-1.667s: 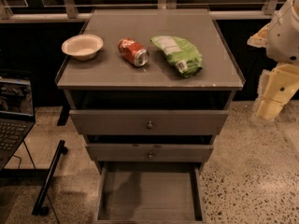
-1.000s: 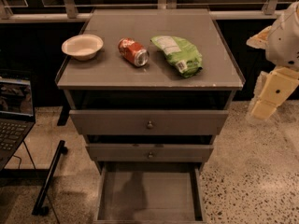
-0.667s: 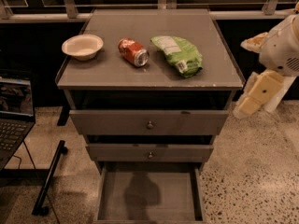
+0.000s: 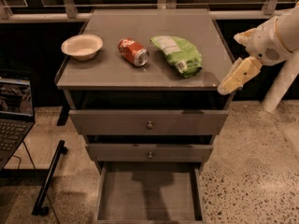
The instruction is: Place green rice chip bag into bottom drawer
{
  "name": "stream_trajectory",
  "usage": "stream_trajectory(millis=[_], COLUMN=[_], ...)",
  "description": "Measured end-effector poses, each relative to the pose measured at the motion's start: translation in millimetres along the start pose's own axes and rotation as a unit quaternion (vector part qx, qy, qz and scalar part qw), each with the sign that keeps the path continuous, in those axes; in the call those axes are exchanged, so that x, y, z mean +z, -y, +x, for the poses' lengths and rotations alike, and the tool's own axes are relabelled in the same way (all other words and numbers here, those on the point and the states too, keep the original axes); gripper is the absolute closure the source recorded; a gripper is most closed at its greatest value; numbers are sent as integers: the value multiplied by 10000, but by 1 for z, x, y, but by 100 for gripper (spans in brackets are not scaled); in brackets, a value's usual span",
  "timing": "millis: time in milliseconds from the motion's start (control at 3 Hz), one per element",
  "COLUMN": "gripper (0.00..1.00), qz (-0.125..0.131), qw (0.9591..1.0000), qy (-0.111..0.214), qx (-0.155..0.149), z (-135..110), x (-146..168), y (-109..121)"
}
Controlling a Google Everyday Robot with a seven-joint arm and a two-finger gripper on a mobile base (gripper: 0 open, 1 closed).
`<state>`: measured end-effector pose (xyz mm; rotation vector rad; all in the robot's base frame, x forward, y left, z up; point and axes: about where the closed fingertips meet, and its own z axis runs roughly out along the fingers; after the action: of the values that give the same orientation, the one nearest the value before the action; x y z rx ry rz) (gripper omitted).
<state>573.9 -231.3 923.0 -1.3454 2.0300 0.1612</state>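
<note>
The crinkly green rice chip bag (image 4: 180, 55) lies flat on the smooth grey cabinet top (image 4: 107, 73), its white label panel facing up, just right of a red soda can (image 4: 133, 52) on its side; a pale round bowl (image 4: 82, 46) sits further left; the bottom drawer (image 4: 148, 197), a shallow bare tray, stands pulled out, its front cut off; the cream gripper (image 4: 237, 76) hangs off the top's right edge, whether clenched or released I cannot tell; speckled terrazzo floor (image 4: 254, 162); a laptop (image 4: 13, 112) half cropped at left.
</note>
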Motion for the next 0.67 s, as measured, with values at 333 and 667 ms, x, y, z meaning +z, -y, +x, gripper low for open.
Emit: stream_trajectory(millis=[333, 667], gripper=[0, 0], qz=[43, 74], qw=[10000, 9998], qy=[55, 78], qx=[54, 145], z=[-2, 1], x=[3, 3], y=[10, 9])
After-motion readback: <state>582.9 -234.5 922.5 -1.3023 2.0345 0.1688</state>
